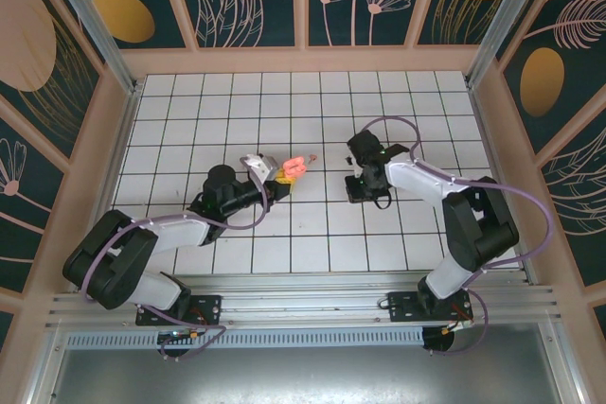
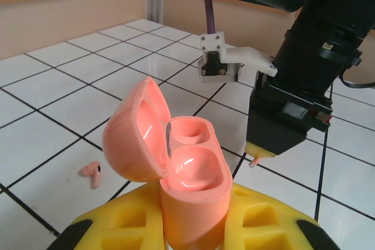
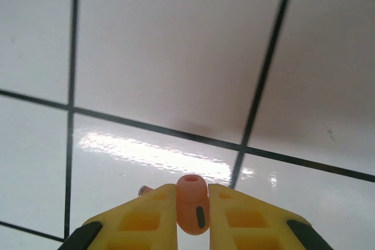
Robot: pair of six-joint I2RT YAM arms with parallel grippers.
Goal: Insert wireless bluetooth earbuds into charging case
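The salmon-pink charging case [image 2: 190,174] stands upright with its lid [image 2: 136,136] swung open to the left and both sockets empty. My left gripper [image 2: 190,218] is shut on its lower body between yellow fingers [image 2: 126,221]. In the top view the case [image 1: 295,168] is held near the middle of the tiled floor. My right gripper [image 3: 192,206] is shut on a salmon-pink earbud [image 3: 192,202], its tip pointing outward, low over the tiles. In the left wrist view that right gripper [image 2: 261,151] hangs just right of the case. Another pink earbud [image 2: 91,174] lies on a tile left of the case.
White tiled floor [image 1: 237,111] with black grout lines, fenced by beige walls [image 1: 303,59] and patterned panels. A white bracket [image 2: 225,62] on the right arm sits behind the case. The right arm's black body [image 2: 304,57] crowds the space to the case's right.
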